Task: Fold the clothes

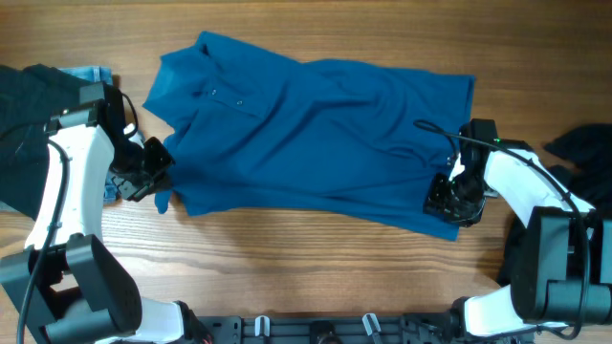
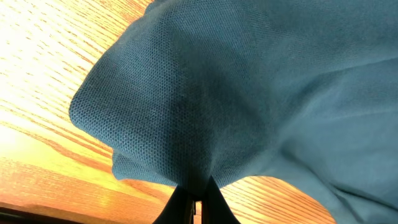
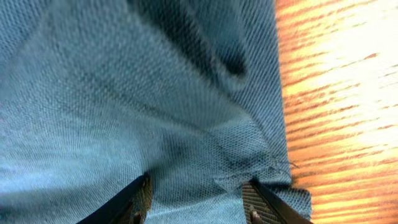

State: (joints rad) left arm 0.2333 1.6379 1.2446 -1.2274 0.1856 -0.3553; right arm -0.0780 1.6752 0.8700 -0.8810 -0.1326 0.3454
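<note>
A large teal-blue collared shirt (image 1: 306, 134) lies spread across the wooden table, collar and buttoned placket at the upper left. My left gripper (image 1: 158, 177) is shut on the shirt's lower left sleeve edge; the left wrist view shows its fingers (image 2: 196, 199) pinching a bunch of the teal fabric (image 2: 217, 93). My right gripper (image 1: 449, 203) sits on the shirt's lower right corner. In the right wrist view its fingers (image 3: 196, 199) are half open with teal fabric (image 3: 155, 93) between them.
A black garment (image 1: 24, 124) and a light-blue denim piece (image 1: 91, 75) lie at the left edge. Another black garment (image 1: 583, 148) lies at the right edge. Bare wood table (image 1: 306, 258) runs along the front.
</note>
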